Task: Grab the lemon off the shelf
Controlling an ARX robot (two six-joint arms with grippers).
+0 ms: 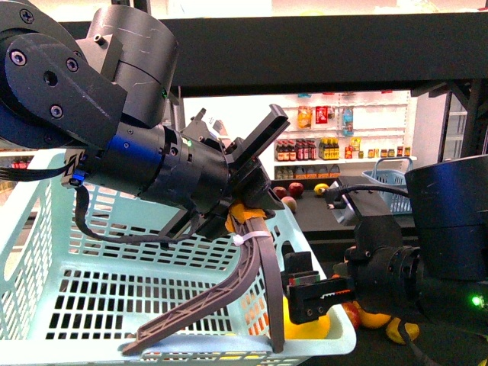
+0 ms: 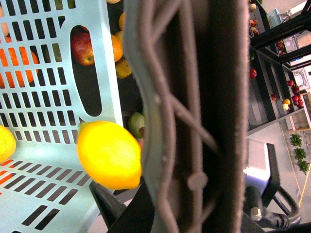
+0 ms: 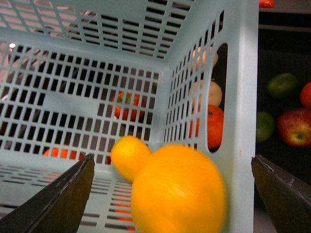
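Gaping right pincer (image 3: 172, 160), blurred lemon (image 3: 177, 194) between its fingers (image 3: 48, 199), at pale-blue basket (image 3: 240, 97)

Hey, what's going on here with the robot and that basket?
The left gripper is clamped on the brown handle of a pale blue basket, holding it in front of the black shelf. The right gripper is open, and a blurred lemon sits between its wide-apart fingers at the basket's corner, touching neither. A second lemon lies inside the basket.
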